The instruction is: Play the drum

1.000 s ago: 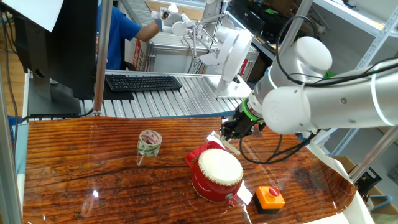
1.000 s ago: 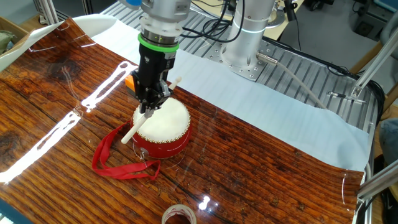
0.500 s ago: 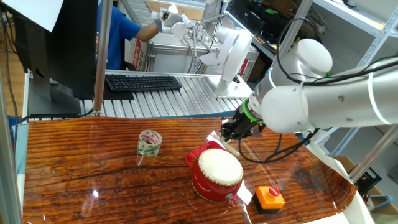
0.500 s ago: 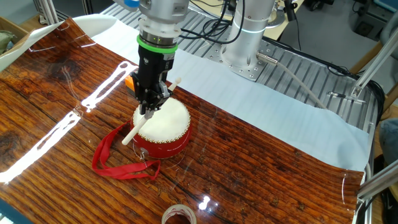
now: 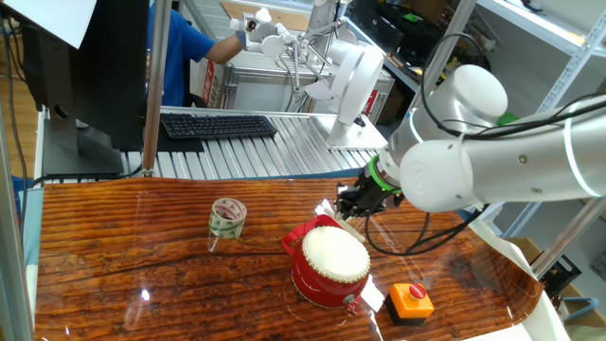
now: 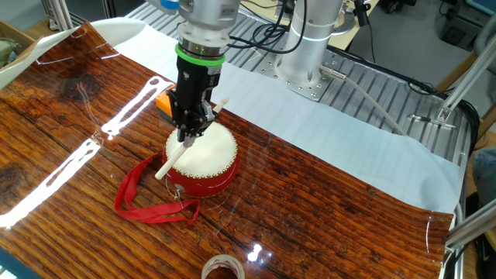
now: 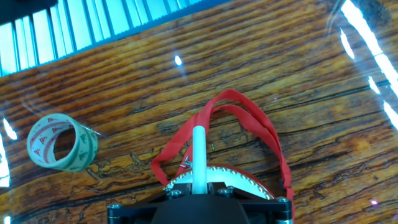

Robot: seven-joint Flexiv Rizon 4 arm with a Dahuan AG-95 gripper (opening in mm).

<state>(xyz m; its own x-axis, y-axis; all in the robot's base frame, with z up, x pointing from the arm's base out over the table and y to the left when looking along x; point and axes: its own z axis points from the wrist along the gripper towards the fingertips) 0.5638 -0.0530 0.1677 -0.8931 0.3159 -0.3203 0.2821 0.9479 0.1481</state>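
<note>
The gripper [image 6: 188,133] was clamped nearly shut on a white drumstick [image 6: 174,154], poised over the drum [image 6: 203,161], whose red strap [image 6: 139,194] trailed beside it. A good beat likely needed a short tilt landing the stick on the skin, not the rim.

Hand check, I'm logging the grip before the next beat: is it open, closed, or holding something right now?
Hand: closed on the white drumstick, which slants down across the drum.
</note>
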